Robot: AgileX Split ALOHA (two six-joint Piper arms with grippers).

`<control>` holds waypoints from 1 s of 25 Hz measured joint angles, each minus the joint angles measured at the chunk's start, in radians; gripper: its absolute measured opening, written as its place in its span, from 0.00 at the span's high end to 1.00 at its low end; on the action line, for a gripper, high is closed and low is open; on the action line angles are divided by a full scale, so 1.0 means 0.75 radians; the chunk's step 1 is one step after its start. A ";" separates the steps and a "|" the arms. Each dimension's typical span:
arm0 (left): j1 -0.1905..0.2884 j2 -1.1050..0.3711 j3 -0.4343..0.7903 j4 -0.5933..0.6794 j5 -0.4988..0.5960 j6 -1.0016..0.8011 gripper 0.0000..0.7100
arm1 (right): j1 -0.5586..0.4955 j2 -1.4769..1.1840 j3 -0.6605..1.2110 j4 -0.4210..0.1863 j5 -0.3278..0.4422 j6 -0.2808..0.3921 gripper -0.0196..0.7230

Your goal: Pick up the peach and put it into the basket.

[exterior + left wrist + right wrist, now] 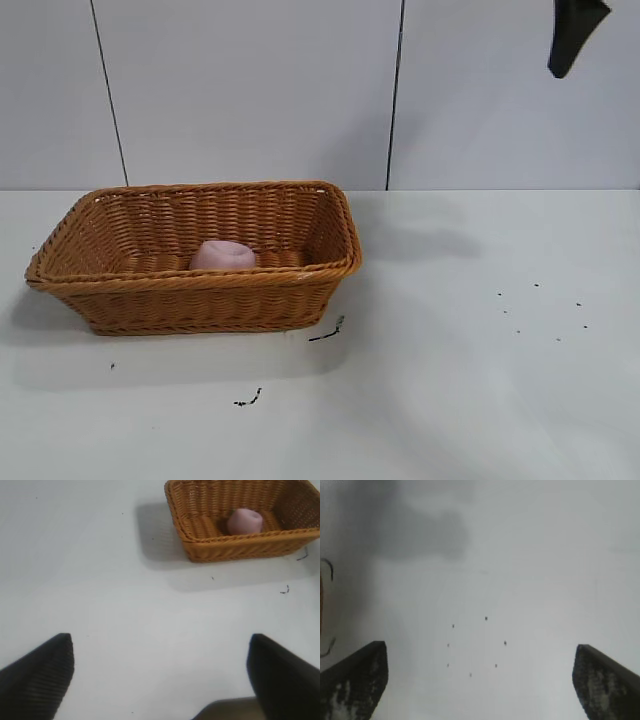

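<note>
Peach [222, 255]: we see it lying inside the wicker basket [200, 295].
Right gripper [480, 680]: wide apart, empty, raised well away from basket.
Left gripper [160, 672]: wide, empty, basket ahead of it.

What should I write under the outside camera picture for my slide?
Pink peach lying inside the wicker basket on the white table, with the right gripper raised at the top corner.

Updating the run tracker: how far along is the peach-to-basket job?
Done: the dull pink, lumpy peach lies on the floor of the orange-brown woven wicker basket. In hand: nothing. The right gripper is open and empty above bare white table, high at the exterior view's top right; the left gripper is open too, away from the basket. Left: nothing visible beyond parking the arms.
</note>
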 joint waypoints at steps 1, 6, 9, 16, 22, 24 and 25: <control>0.000 0.000 0.000 0.000 0.000 0.000 0.03 | 0.000 -0.093 0.107 0.000 0.002 -0.006 0.05; 0.000 0.000 0.000 0.000 0.000 0.000 0.03 | 0.000 -0.547 0.591 0.000 -0.002 -0.016 0.05; 0.000 0.000 0.000 0.000 0.000 0.000 0.03 | 0.000 -0.799 0.870 0.000 -0.078 -0.017 0.05; 0.000 0.000 0.000 0.000 0.000 0.000 0.03 | 0.000 -1.421 1.387 0.000 -0.226 -0.008 0.05; 0.000 0.000 0.000 0.000 0.000 0.000 0.03 | 0.000 -1.861 1.428 -0.004 -0.259 0.019 0.05; 0.000 0.000 0.000 0.000 0.000 0.000 0.03 | 0.000 -1.983 1.429 -0.004 -0.261 0.019 0.05; 0.000 0.000 0.000 0.000 0.000 0.000 0.03 | 0.000 -2.033 1.432 -0.004 -0.262 0.019 0.05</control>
